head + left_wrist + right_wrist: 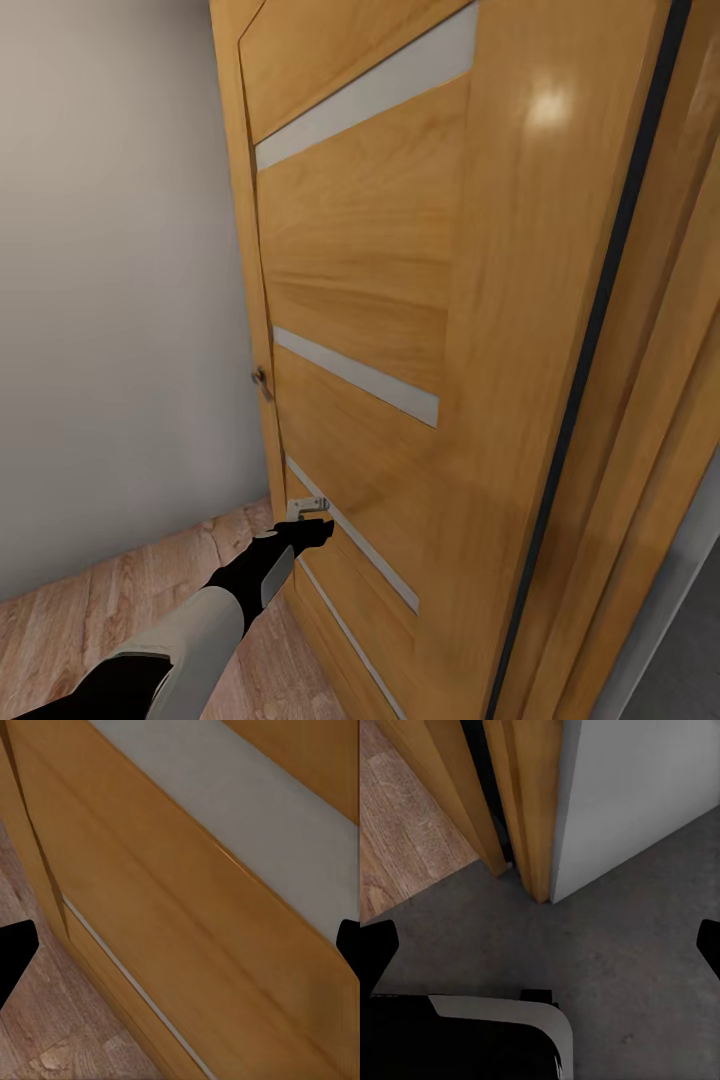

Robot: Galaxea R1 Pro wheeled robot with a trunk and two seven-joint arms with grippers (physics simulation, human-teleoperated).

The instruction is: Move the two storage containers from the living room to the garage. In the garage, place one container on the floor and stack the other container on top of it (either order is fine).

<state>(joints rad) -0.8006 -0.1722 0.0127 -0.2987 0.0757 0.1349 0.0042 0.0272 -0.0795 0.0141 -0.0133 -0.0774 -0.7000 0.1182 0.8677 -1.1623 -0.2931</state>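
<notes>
Against the wooden door (pixel 400 300), at its lower part, the left end effector (pixel 305 528) is stretched out on its black and white arm (pixel 200 630). It is close to the door panel, but I cannot tell if it touches it. From the left wrist view, the two black fingertips (pixel 15 952) stand wide apart with only the door panel and a pale grey strip (pixel 225 802) between them, so this end effector is open and holds nothing. Left of the door is a plain grey wall (pixel 110 280), and below it a light wood-plank floor (pixel 90 600). A small lever handle (pixel 259 378) sits on the door's left edge, above the end effector.

Right of the door, from the right wrist view, the right end effector (pixel 540 945) is also wide open and empty, its fingertips (pixel 376 949) over the dark grey concrete floor (pixel 622 967). Beyond them the wooden door frame (pixel 521 802) meets a white wall corner (pixel 622 795). The two storage containers are not in view.
</notes>
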